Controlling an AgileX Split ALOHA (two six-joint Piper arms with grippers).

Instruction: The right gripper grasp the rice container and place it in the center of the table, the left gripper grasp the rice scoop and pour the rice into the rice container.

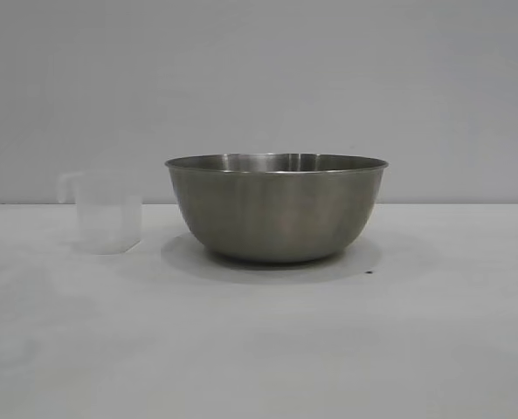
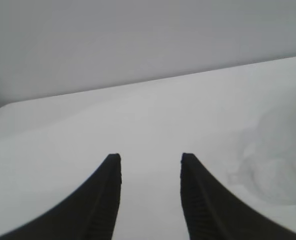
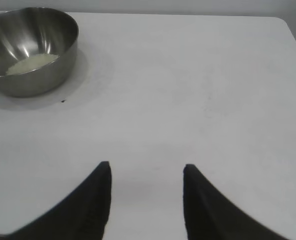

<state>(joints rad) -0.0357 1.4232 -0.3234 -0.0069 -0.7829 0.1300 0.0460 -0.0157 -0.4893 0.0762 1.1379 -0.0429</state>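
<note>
rice [image 3: 33, 63] already lies in the steel bowl [image 1: 276, 209] mid-tabletop [image 1: 259, 349], empty scoop [image 1: 108, 214] beside it; left gripper [image 2: 150, 159] and right gripper [image 3: 147, 167] jaws part-open, holding nothing.

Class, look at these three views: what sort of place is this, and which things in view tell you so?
Probably a bare test bench set up for a kitchen-style task, not a real kitchen: a plain white table against a blank wall, holding only a steel bowl with rice inside and a clear plastic measuring cup.
</note>
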